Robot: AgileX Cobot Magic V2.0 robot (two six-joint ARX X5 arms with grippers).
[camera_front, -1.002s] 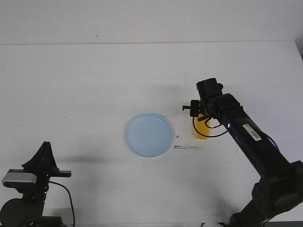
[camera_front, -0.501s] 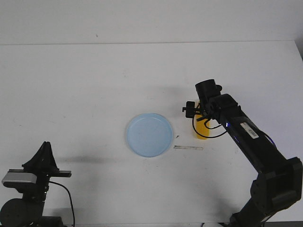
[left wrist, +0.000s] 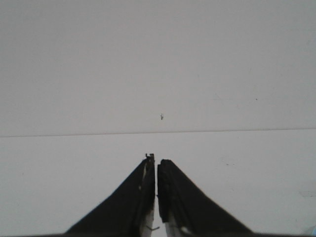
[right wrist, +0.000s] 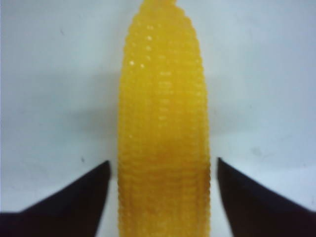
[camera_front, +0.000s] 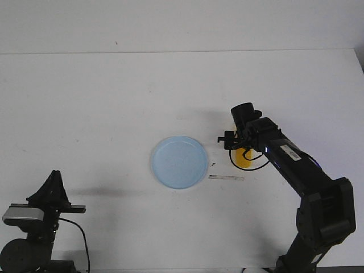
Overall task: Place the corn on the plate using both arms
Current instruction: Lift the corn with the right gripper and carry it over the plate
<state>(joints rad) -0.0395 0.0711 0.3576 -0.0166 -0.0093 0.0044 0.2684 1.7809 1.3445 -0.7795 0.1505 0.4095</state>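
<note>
The corn [camera_front: 245, 158], a bright yellow cob, lies on the white table just right of the pale blue plate [camera_front: 179, 162], which has nothing on it. My right gripper [camera_front: 241, 147] hangs directly over the cob and hides most of it in the front view. In the right wrist view the corn [right wrist: 163, 123] runs lengthwise between the fingers of my right gripper [right wrist: 163, 162], which is open, with a gap on each side. My left gripper [camera_front: 55, 175] rests at the near left corner, far from both. In the left wrist view my left gripper [left wrist: 157, 159] is shut on nothing.
A thin pale strip [camera_front: 226, 178] lies on the table just in front of the corn, between it and the plate's near right side. The table's back edge [camera_front: 182, 52] meets the wall far behind.
My right arm has shifted slightly left and lower onto the corn, which now shows less in the front view. The left arm, the plate and the corn have not moved.
</note>
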